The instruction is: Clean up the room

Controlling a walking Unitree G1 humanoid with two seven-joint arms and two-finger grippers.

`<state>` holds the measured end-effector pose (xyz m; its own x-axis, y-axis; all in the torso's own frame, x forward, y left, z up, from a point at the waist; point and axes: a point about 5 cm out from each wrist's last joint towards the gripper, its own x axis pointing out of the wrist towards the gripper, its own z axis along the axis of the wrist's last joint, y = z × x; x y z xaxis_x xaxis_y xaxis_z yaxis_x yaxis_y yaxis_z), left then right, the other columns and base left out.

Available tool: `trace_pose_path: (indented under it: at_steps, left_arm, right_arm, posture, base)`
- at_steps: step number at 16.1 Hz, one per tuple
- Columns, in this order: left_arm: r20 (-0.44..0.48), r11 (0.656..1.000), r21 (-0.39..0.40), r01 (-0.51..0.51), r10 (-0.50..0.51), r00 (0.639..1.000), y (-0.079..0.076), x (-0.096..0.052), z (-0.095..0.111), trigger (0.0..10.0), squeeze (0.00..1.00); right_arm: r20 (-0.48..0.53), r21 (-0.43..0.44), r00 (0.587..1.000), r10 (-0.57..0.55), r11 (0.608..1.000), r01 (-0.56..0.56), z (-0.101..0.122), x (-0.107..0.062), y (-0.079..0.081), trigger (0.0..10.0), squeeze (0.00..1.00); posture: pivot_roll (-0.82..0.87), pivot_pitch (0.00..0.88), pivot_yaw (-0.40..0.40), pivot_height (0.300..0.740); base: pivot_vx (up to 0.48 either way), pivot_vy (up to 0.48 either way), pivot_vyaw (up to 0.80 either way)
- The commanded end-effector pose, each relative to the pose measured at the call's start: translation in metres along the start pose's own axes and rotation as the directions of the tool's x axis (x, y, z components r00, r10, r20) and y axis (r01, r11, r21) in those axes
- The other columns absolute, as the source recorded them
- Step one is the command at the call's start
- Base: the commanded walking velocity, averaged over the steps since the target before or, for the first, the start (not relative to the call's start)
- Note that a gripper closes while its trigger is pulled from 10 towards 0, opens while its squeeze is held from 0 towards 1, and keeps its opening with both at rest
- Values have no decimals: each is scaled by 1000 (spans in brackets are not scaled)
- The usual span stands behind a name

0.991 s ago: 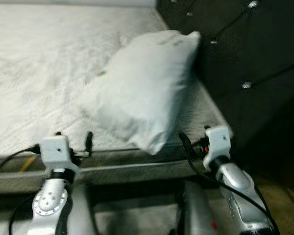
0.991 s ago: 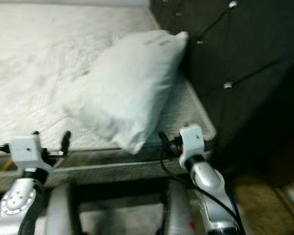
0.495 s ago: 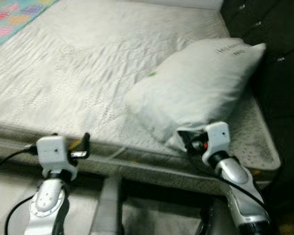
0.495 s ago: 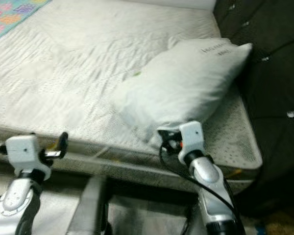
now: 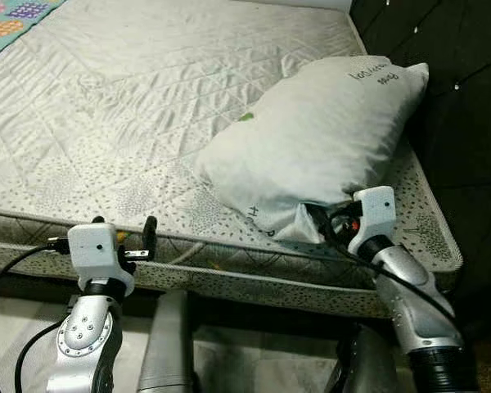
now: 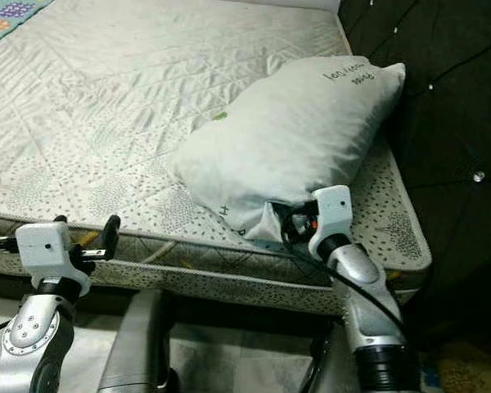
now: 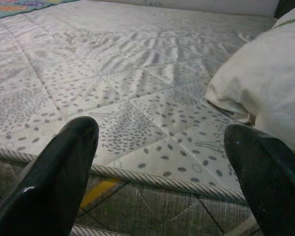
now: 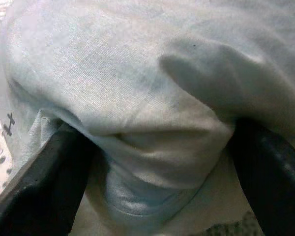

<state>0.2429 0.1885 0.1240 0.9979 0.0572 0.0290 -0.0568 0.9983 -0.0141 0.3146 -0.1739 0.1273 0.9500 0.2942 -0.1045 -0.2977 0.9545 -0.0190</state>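
Since half a second ago the right gripper [image 8: 152, 162] has pushed further in against the near corner of the pillow [image 5: 319, 139], and its wrist block now sits just to the right of that corner. From the right wrist view, the two black fingers [image 8: 44, 182] stand spread on either side of a bulge of white pillow cloth, which fills the gap between them; whether they are pressing into it cannot be told. The pillow lies on the right part of the mattress [image 5: 131, 106], tilted, its far corner leaning toward the dark tufted headboard [image 5: 466, 98], with a line of handwriting on its upper end and a small green mark on its left edge. The left gripper [image 7: 162, 162] hovers just in front of the mattress's near edge, well apart from the pillow, its fingers [image 7: 54, 177] spread wide with nothing between them. Beyond them runs the corded seam of the mattress and its quilted, dotted top. A strip of colourful patterned cloth [image 5: 8, 12] shows at the far left corner of the bed. Nothing lies between the right gripper and the pillow.
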Motion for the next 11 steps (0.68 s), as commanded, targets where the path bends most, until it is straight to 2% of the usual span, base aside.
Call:
trace_pose_path:
  at_steps: [1,2,3,4,7,11]
  left_arm:
    - [-15,1000,-6,15,-15,1000,-2,0,-2,10000,0]
    - [-16,1000,-9,22,-22,1000,-3,0,-2,10000,0]
    - [-14,1000,-13,28,-29,999,-4,1,-1,10000,0]
    - [-12,999,-17,33,-33,999,-5,1,-1,10000,0]
    - [-10,999,-21,35,-36,999,-5,0,-1,10000,0]
    - [-8,999,-24,35,-35,999,-5,1,0,10000,0]
  right_arm:
    - [-15,22,1000,6,1000,-6,3,-1,-7,10000,0]
    - [-40,59,999,0,998,2,0,0,-7,10000,0]
    - [-52,94,999,-1,996,6,-2,1,-6,9294,0]
    - [-44,114,999,5,993,0,-2,3,1,0,0]
    - [-20,195,1000,0,981,4,3,11,19,0,0]
    - [-14,247,1000,-1,969,4,4,15,33,0,0]
  posture:
    - [23,87,-42,457]
    - [23,87,-42,457]
    - [23,87,-42,457]
    - [23,87,-42,457]
    - [36,79,-41,457]
    - [38,76,-42,457]
  base:
    - [0,0,0]
    - [0,0,0]
    - [0,0,0]
    - [0,0,0]
    - [0,0,0]
    - [0,0,0]
